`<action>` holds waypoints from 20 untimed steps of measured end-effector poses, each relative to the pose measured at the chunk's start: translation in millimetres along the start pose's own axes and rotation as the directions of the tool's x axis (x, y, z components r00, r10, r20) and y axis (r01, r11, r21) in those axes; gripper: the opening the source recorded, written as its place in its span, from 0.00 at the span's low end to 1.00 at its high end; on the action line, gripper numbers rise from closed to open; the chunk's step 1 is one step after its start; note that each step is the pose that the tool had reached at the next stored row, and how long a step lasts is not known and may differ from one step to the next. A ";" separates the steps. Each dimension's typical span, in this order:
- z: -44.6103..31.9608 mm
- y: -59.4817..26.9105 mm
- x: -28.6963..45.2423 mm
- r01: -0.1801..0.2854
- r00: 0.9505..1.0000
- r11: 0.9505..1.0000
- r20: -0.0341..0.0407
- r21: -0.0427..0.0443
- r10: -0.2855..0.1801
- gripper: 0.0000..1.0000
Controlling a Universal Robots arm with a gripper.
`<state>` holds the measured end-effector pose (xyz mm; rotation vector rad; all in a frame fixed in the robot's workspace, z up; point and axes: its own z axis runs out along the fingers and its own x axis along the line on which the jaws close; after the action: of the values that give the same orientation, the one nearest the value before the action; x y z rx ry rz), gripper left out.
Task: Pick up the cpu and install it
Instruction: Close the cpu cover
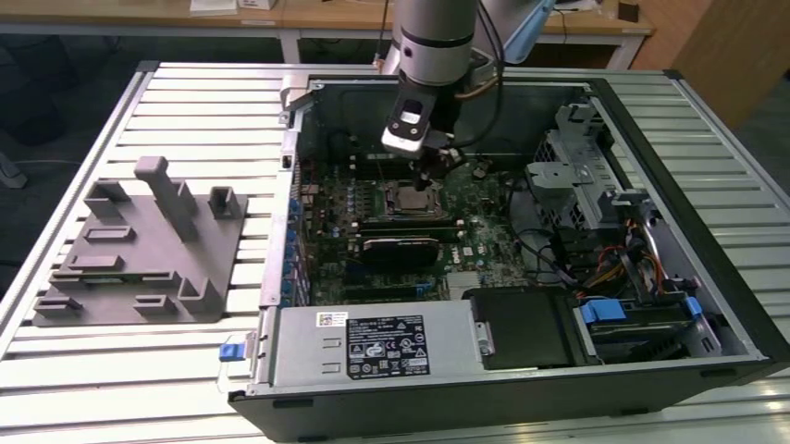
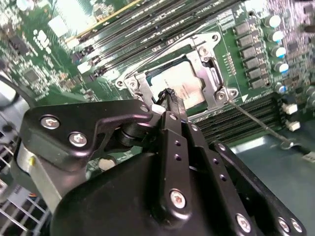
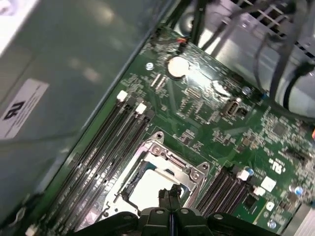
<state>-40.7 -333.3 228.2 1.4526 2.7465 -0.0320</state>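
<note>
My gripper (image 2: 170,98), pinched shut and empty, hovers at the cpu (image 2: 182,81) lying in its socket (image 2: 205,63); seating looks nearly done, calling for gentle, level pressure.

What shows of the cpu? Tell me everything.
The cpu is a small flat square chip with a silver-grey metal top. It lies level in the metal-framed socket on the green board. The end effector, shut, stands over its edge; whether it touches cannot be told.
</note>
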 end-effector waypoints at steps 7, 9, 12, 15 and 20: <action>0.8 0.0 0.0 0.126 0.992 0.992 0.001 -0.005 -0.126 0.11; 1.1 0.0 0.0 0.163 0.987 0.987 0.001 -0.006 -0.163 0.11; 1.5 0.0 0.0 0.217 0.976 0.976 0.001 -0.009 -0.217 0.11; 1.8 0.0 0.1 0.269 0.963 0.963 0.002 -0.011 -0.269 0.11; 2.4 0.0 0.1 0.356 0.935 0.934 0.003 -0.014 -0.356 0.11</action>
<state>-40.7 -333.3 225.8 0.9306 2.9612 -0.0218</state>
